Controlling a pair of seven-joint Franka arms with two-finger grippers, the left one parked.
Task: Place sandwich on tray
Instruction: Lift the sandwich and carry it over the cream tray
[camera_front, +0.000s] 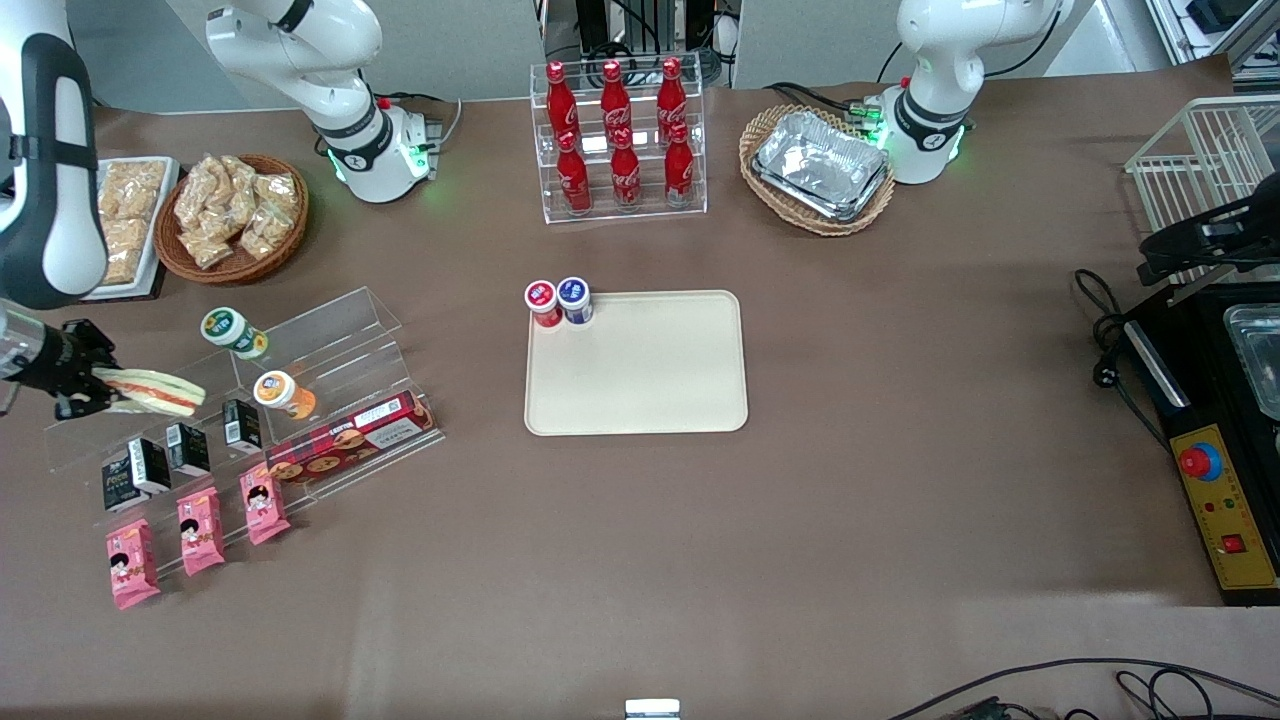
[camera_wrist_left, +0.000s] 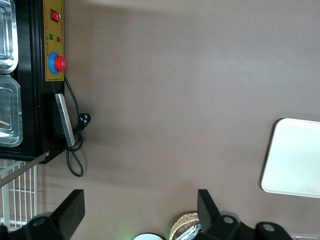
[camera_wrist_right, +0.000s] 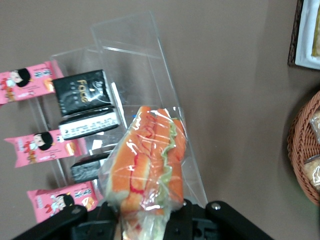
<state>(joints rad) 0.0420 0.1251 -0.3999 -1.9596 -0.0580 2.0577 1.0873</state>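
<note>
I am holding the sandwich (camera_front: 152, 392) in the gripper (camera_front: 88, 385) at the working arm's end of the table, and its fingers are pinching one end of the clear wrap. The sandwich is hanging in the air above the top step of a clear acrylic display stand (camera_front: 300, 350), not touching it. In the right wrist view the sandwich (camera_wrist_right: 150, 165) is showing orange and green filling stripes, and below it black boxes (camera_wrist_right: 82, 92) and pink snack packets (camera_wrist_right: 27, 82) are sitting on the stand's lower steps. The tray (camera_front: 640, 365) is lying flat near the middle of the table, well apart from the sandwich. Two small round containers, one red-lidded (camera_front: 542, 298) and one blue-lidded (camera_front: 574, 294), are standing at one corner of the tray.
</note>
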